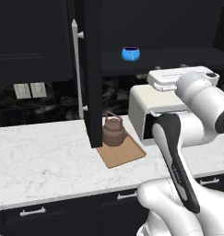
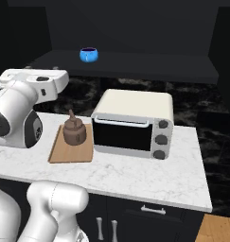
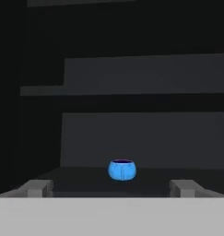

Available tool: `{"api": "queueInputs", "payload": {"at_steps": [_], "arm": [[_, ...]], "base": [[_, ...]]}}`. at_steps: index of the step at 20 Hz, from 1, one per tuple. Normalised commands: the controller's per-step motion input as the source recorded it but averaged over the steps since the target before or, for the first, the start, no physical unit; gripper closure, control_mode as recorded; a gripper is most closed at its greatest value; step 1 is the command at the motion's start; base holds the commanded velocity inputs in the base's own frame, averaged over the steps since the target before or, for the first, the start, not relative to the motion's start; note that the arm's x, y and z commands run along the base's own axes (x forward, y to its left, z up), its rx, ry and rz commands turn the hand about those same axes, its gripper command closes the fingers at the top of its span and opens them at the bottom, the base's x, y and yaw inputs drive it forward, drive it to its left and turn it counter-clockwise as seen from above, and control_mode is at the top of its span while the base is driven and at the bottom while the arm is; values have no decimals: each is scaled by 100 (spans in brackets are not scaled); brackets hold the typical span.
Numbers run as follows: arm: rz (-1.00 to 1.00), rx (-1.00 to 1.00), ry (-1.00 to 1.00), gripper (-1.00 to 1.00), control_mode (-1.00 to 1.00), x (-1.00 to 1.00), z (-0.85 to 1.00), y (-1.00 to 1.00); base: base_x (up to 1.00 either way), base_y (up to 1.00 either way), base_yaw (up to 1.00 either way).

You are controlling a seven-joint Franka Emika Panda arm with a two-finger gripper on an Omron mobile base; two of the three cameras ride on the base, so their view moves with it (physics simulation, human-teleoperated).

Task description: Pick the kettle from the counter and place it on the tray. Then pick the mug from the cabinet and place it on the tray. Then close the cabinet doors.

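Kettle on tray, mug on the shelf.
We see the pincer (image 3: 111, 186) spread wide, empty, facing the blue mug (image 3: 122, 169) at lower centre; the kettle (image 1: 114, 131) sits on the tray (image 1: 125, 153).

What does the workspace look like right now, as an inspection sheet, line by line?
Surface: white marble counter, with the tray on it.
Job's things: kettle sits on the tray; mug stands on the cabinet shelf; cabinet door stands open.
Clutter: toaster oven beside the tray.
Grippers: gripper open, empty, aimed at the mug, short of it.
Cables: nothing seen.
Surroundings: wall outlets, dark backsplash, drawers under the counter.
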Motion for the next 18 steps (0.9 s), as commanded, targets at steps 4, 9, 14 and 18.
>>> {"api": "queueInputs", "payload": {"at_steps": [4, 9, 14, 18], "arm": [[0, 0, -5, -100, -100, 17, 14, 7], [0, 0, 0, -100, -100, 17, -2, 1], [0, 0, 7, -100, -100, 14, -14, -3], [0, 0, 15, -100, -100, 33, -6, -5]], "base": [[0, 0, 0], [0, 0, 0], [0, 0, 0], [0, 0, 0]]}}
